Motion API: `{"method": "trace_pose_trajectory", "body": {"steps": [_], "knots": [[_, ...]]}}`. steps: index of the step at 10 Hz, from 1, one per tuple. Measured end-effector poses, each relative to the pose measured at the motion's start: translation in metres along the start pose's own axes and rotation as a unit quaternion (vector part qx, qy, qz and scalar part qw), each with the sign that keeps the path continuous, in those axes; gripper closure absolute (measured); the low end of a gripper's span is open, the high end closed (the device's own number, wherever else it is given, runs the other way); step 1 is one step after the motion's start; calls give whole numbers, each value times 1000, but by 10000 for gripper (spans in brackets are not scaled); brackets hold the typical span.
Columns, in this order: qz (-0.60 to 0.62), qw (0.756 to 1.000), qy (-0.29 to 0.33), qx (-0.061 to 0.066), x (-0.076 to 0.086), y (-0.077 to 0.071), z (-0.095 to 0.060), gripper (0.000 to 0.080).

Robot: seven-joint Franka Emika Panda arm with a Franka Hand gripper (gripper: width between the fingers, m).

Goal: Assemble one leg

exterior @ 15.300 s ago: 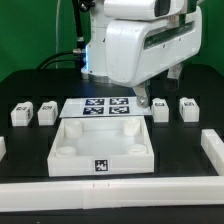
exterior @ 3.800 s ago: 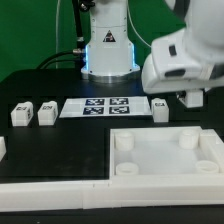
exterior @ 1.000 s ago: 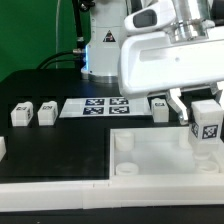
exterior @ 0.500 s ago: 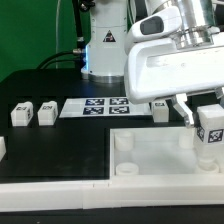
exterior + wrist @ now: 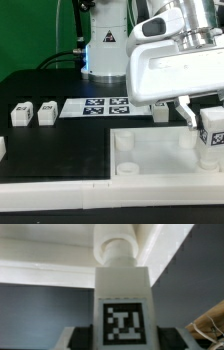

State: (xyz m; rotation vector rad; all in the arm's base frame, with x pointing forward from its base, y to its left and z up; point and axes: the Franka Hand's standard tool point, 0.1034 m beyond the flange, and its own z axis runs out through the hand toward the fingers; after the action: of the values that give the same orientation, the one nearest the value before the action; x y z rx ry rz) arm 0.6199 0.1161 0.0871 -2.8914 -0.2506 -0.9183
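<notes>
My gripper (image 5: 205,118) is shut on a leg (image 5: 211,132), a white block post with a black-and-white tag, held upright over the near right corner socket of the large white tray-like piece (image 5: 160,165). In the wrist view the leg (image 5: 124,303) fills the middle between my fingers (image 5: 78,338), its far end touching or just above a round socket peg (image 5: 118,251). Three more legs stand on the table: two at the exterior view's left (image 5: 20,115) (image 5: 46,113) and one (image 5: 160,108) behind the tray.
The marker board (image 5: 95,106) lies flat behind the tray. A white rail (image 5: 50,188) runs along the front edge. The robot base (image 5: 105,45) stands at the back. Another socket peg (image 5: 124,142) sits at the tray's far left corner.
The tray was slid to the exterior view's right and a leg picked up. Over the last second the gripper moved slightly right and lowered the leg toward the corner socket.
</notes>
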Motion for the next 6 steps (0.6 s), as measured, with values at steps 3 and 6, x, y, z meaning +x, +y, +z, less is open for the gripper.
{"method": "trace_pose_trajectory", "body": {"steps": [3, 6], "knots": [[1, 1000, 1, -1, -5, 2, 6, 508], [0, 1000, 2, -2, -5, 3, 7, 508]]}}
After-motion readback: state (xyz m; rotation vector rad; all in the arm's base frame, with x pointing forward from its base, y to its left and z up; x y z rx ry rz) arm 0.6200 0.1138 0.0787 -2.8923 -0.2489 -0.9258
